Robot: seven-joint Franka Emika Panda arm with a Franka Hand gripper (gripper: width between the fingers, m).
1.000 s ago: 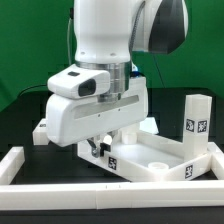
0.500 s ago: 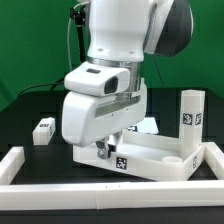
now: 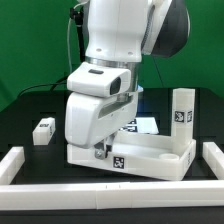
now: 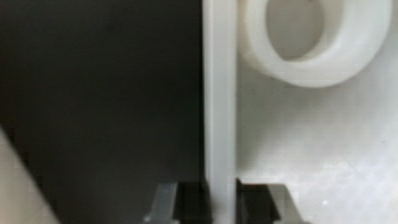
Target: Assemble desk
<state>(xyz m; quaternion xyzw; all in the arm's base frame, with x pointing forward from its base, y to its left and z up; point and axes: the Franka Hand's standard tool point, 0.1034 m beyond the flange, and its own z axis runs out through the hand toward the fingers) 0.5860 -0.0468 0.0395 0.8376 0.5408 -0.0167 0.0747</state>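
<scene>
Gripper (image 4: 219, 205) closed tight on thin rim (image 4: 221, 110) of tabletop (image 3: 150, 158), at its tagged edge. Tabletop low on bench (image 3: 25, 120). One leg (image 3: 181, 110) upright at tabletop's far corner, spare leg (image 3: 43, 130) well apart from tabletop.

Risks:
- Narrow pinch may slip or twist tabletop.
- Dragging could topple leg if unseated.
- Tabletop could jam against rail (image 3: 212, 157) beside it.
</scene>
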